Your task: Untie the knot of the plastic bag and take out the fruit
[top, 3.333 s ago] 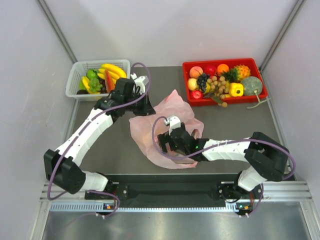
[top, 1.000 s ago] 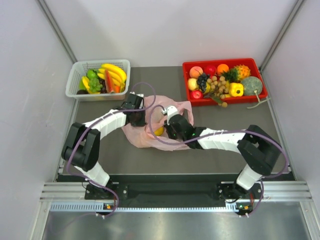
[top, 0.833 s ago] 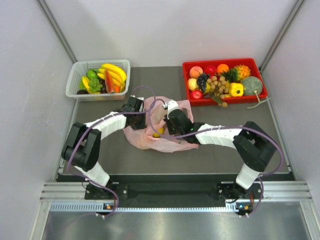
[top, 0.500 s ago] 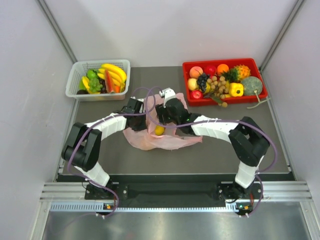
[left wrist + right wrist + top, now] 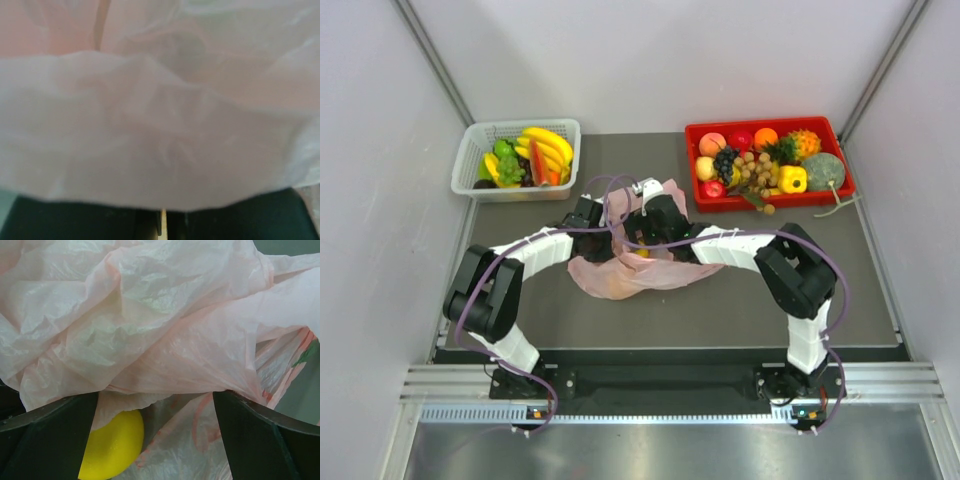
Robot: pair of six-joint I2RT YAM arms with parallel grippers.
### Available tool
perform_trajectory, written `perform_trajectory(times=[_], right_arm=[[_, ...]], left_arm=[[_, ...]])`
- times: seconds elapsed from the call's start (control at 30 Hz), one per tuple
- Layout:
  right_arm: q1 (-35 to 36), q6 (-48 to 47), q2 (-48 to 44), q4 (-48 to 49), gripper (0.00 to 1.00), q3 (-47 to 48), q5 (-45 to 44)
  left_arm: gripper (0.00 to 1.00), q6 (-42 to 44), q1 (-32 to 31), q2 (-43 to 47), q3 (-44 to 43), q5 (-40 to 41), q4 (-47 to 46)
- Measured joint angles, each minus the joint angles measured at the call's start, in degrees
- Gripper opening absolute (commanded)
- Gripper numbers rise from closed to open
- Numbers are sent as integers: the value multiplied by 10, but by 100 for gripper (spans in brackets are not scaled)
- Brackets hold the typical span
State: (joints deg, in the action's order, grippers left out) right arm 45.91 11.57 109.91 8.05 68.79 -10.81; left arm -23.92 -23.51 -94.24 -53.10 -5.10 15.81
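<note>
The pale-pink plastic bag (image 5: 620, 275) lies crumpled at the table's middle. Its film fills the left wrist view (image 5: 160, 125) and the right wrist view (image 5: 150, 315). My left gripper (image 5: 594, 224) is at the bag's left far edge; its jaws (image 5: 164, 222) are nearly closed, with film draped over them. My right gripper (image 5: 642, 232) is over the bag's far side. It stands wide open (image 5: 157, 435) at a fold in the film. A round yellow fruit (image 5: 112, 445) lies under the film by its left finger. The knot is not visible.
A red tray (image 5: 765, 125) with several toy fruits stands at the back right. A white mesh basket (image 5: 470, 150) with bananas and green pieces stands at the back left. Both arms' purple cables loop over the bag.
My right gripper has moved left and toward the far side, over the bag. The yellow fruit that showed from above is now partly covered. My left gripper has moved down.
</note>
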Motion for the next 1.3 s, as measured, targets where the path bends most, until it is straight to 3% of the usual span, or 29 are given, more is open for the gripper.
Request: perform_trajectory(times=[0.23,0.47,0.57,0.63,0.77,1.03,1.3], right_arm=[[-7,5,24,34,100,7,25],[-8,32,116,16,100,111,-1],[-9,58,150,-12,93,147,-40],[-10,76,158,-19,83,157,-66],[-14,110,153,-11,70,136,-110],[-26,114,21,-16,66,-37,-118],[-28,110,-195,-123,66,-179,-66]], left_arm=[[0,0,0,0,0,0,-4],[0,0,0,0,0,-3,-9],[0,-2,2,0,3,-2,-10],[0,-2,1,0,4,-3,-12],[0,-2,0,0,5,-2,-15],[0,-2,-1,0,5,20,-5],[0,5,-2,0,1,31,1]])
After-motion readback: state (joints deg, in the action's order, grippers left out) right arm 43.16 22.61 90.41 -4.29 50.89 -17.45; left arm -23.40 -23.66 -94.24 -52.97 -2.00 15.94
